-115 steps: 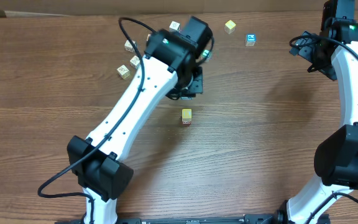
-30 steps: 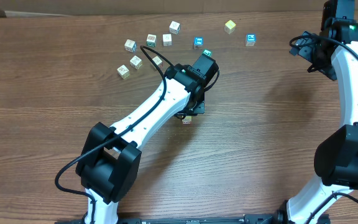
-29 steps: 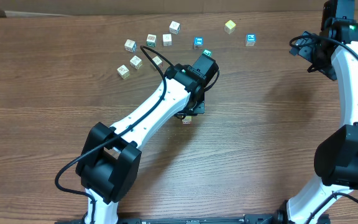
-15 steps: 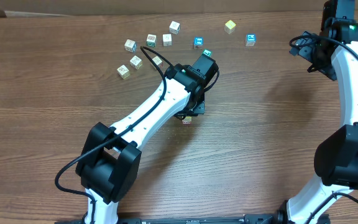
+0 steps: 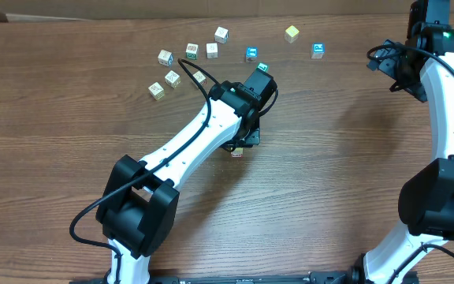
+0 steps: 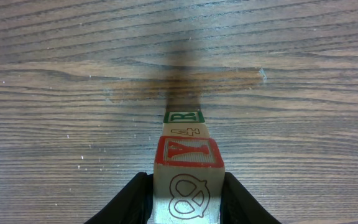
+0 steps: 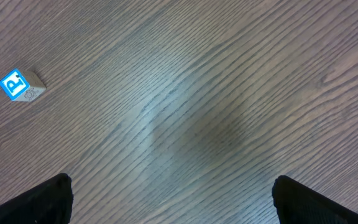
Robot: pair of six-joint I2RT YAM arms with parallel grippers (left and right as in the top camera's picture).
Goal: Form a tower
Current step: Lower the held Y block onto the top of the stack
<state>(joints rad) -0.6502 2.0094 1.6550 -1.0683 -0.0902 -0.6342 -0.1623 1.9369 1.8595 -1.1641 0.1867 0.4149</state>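
The tower (image 6: 184, 134) stands mid-table as a narrow stack of wooden letter cubes. From the left wrist it recedes downward: a pretzel-marked cube (image 6: 188, 196) with a red Y face, then a 4, then a green R farthest away. My left gripper (image 6: 186, 205) sits over the stack with one black finger on each side of the pretzel cube, very close to it. Whether they still press it does not show. From overhead only a sliver of the tower (image 5: 236, 153) shows under the left gripper (image 5: 244, 139). My right gripper (image 7: 173, 193) is wide open over bare wood at the far right.
Several loose cubes lie along the back of the table, among them a white one (image 5: 221, 34), a yellow one (image 5: 292, 33) and a blue-faced one (image 5: 318, 50), which also shows as a blue cube (image 7: 18, 86) from the right wrist. The right arm (image 5: 448, 95) stands along the right edge.
Since the oldest frame the left arm has come down and settled over the stack. Over the last second nothing visibly moves.
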